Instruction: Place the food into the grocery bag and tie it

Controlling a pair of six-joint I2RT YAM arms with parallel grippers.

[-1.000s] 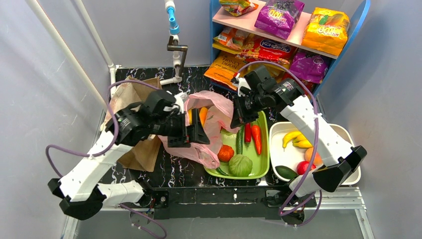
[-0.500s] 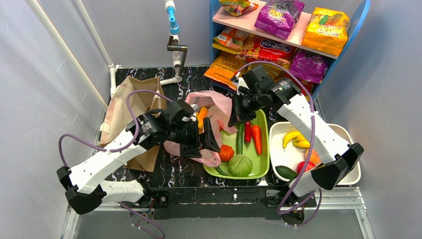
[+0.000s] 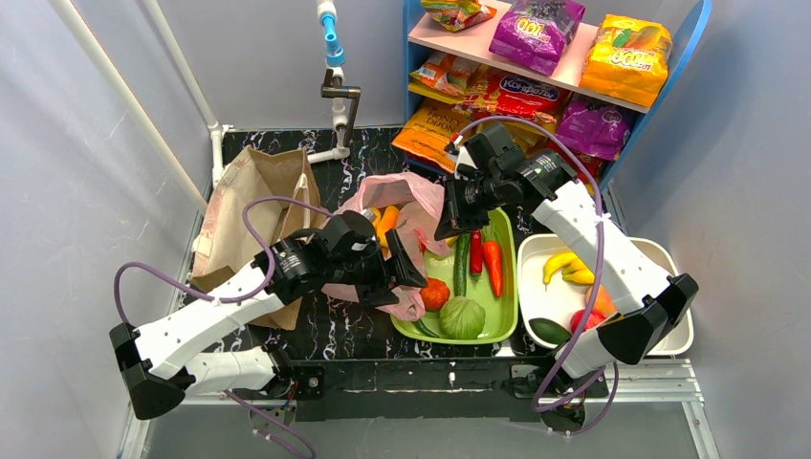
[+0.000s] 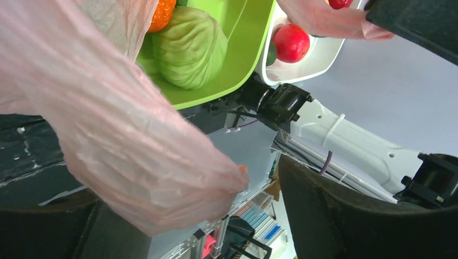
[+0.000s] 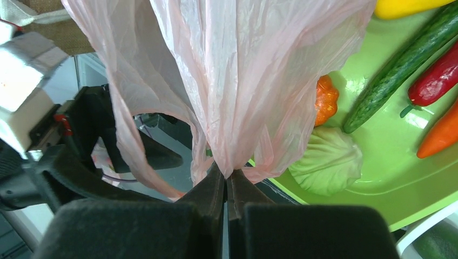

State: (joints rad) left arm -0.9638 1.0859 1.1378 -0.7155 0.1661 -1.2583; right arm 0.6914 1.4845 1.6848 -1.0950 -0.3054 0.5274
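Grocery bag (image 3: pixel 421 196): pink, mid-worktop (image 3: pixel 325 325), orange-yellow food (image 3: pixel 386 220) inside. Brown paper bag (image 3: pixel 249 201) lies left of it. Left claw (image 3: pixel 394 279) spread at bag's near side, film between fingers (image 4: pixel 335 216), not pinched. Right claw (image 5: pixel 227 181) pressed together, pinching bag film. Green tray (image 3: pixel 505 301) just right.

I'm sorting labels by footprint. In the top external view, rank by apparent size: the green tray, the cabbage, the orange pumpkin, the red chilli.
1. green tray
2. cabbage
3. orange pumpkin and red chilli: unranked. One is round, the other long and thin, and they cover a similar area.
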